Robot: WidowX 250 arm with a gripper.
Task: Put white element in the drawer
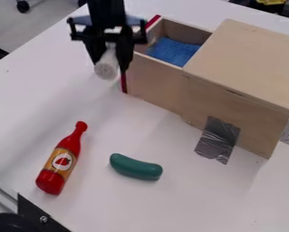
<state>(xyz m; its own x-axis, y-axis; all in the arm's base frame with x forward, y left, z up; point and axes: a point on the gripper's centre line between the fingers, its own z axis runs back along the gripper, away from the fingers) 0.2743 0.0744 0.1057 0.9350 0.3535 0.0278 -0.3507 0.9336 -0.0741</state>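
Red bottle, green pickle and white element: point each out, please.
Red bottle (pixel 62 160): camera view, on its label.
Green pickle (pixel 135 167): camera view, mid-body.
White element (pixel 106 70): camera view, on its round end.

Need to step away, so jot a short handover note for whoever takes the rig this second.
Gripper: closed on the white cylinder, beside the drawer's red-edged front, not over the opening.
Drawer: pulled open from the wooden box, blue lining inside.
Done: cylinder picked up, drawer open.
Left: bring the cylinder over the opening and release it inside.
Not part of the job: red bottle and green toy vegetable on the table.
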